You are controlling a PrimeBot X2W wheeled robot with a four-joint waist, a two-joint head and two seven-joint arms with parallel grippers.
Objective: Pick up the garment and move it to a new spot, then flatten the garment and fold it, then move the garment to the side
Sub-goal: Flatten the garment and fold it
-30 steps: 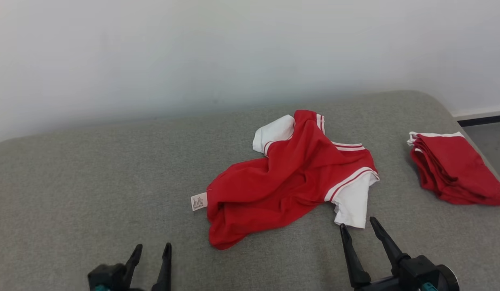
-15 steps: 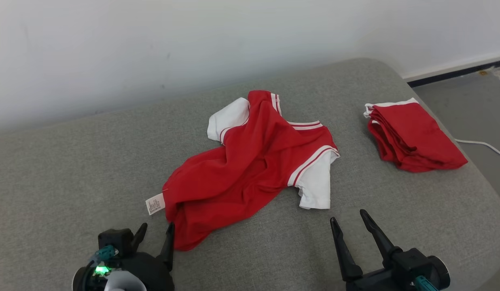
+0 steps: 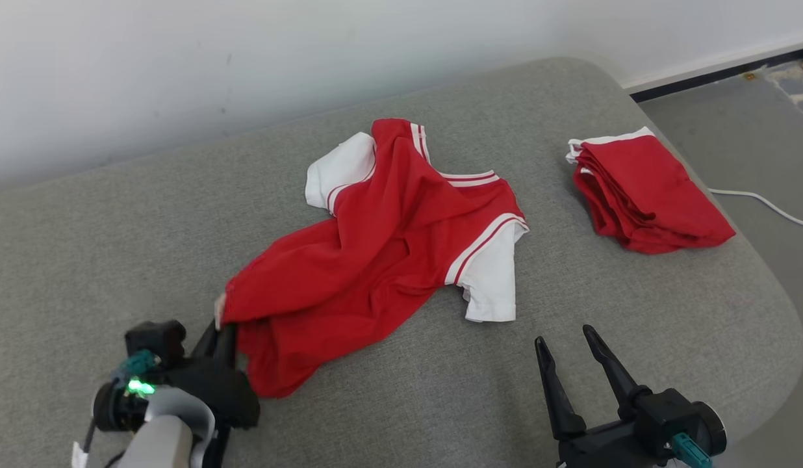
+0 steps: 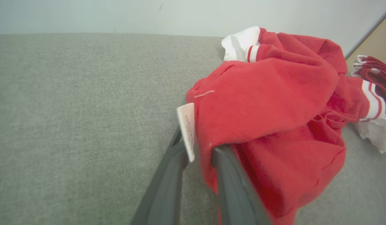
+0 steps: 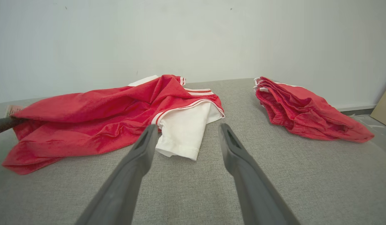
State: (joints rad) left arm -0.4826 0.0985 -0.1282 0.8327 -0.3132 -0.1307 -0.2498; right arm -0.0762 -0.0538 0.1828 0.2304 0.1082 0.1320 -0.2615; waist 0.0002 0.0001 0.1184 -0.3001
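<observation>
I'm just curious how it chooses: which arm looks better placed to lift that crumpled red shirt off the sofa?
Left. The left gripper pinches the hem of the red shirt beside its label. The right gripper stands open, short of the white sleeve, holding nothing.

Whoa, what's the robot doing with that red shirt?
It is tidying laundry. Its left gripper pinches the near corner of the crumpled red shirt, right by the white tag, on the grey cushion. Its right gripper hangs open near the white sleeve, touching nothing. A folded red pile lies off to the right.
</observation>
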